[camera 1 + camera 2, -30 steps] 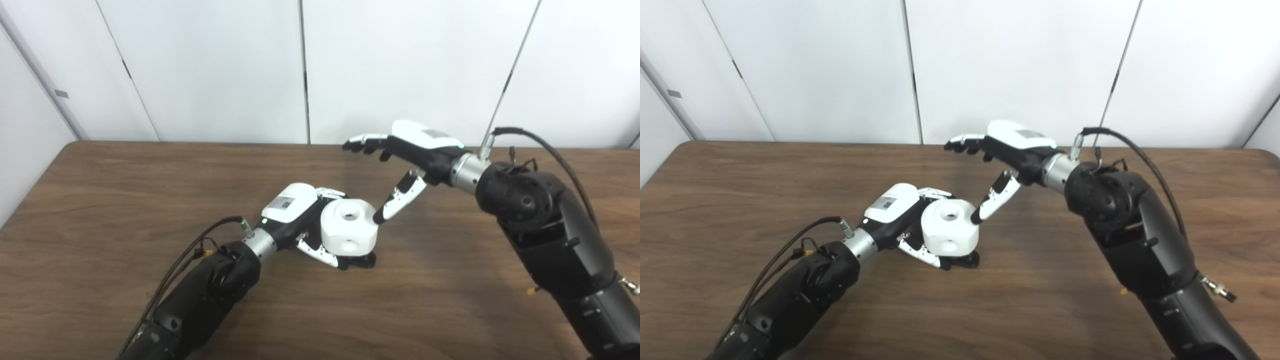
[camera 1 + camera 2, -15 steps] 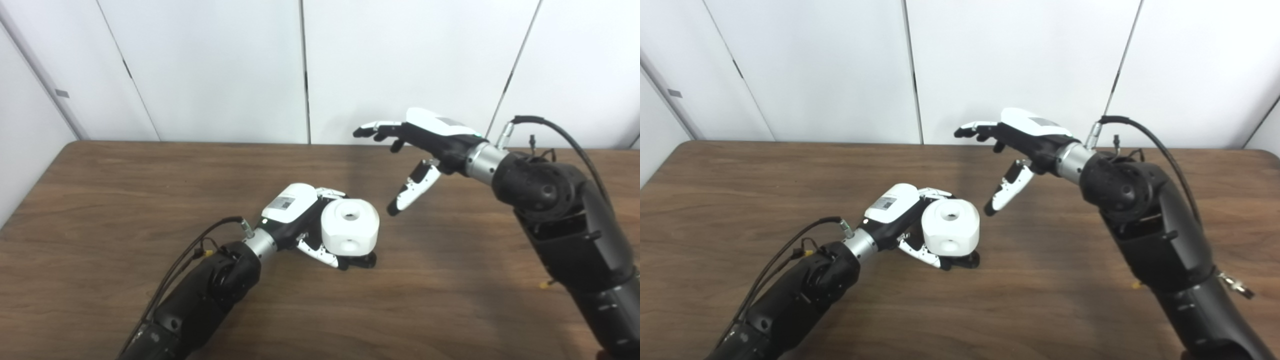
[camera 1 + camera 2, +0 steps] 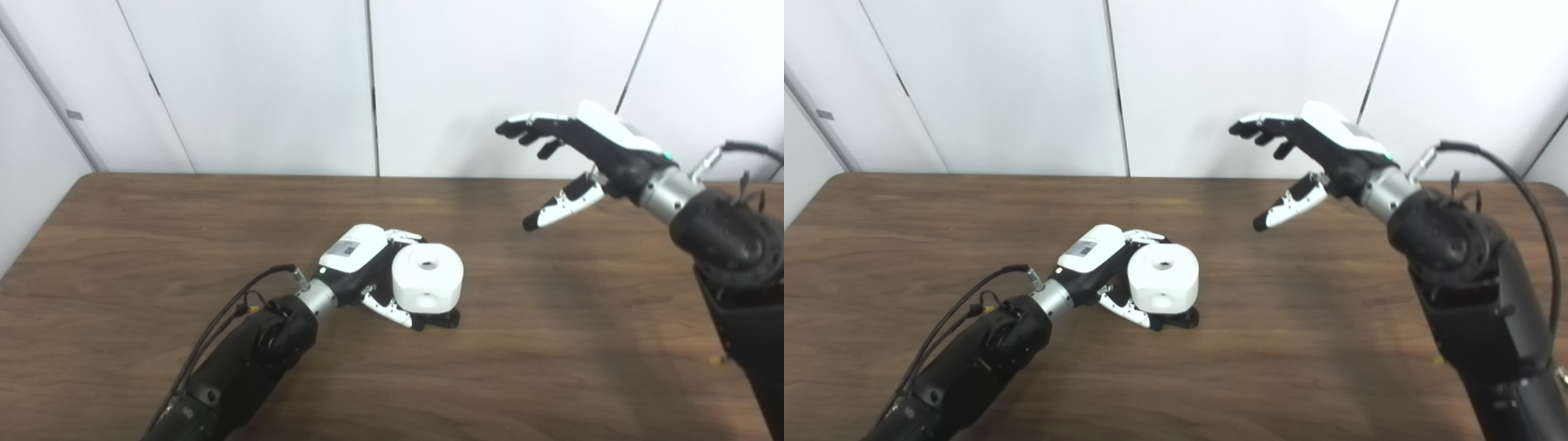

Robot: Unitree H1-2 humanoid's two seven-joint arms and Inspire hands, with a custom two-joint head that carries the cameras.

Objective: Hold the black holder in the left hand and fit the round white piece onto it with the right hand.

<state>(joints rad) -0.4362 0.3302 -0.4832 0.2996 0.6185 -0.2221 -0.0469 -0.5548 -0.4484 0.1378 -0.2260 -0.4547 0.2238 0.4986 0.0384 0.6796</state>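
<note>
Left hand (image 3: 361, 263) wraps round white piece (image 3: 427, 278) seated on black holder (image 3: 442, 320), low on tabletop (image 3: 122, 245). Right hand (image 3: 588, 153) at 2 o'clock, raised, fingers spread, holding nothing

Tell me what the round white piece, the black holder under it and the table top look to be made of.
Round white piece: probably moulded or printed plastic, matte, evenly white, with soft rounded edges and clean holes. Black holder: only a dark sliver shows below the piece; likely plastic, but too little is visible to tell. Table: brown wood-grain surface with low sheen, possibly laminate rather than solid wood.
</note>
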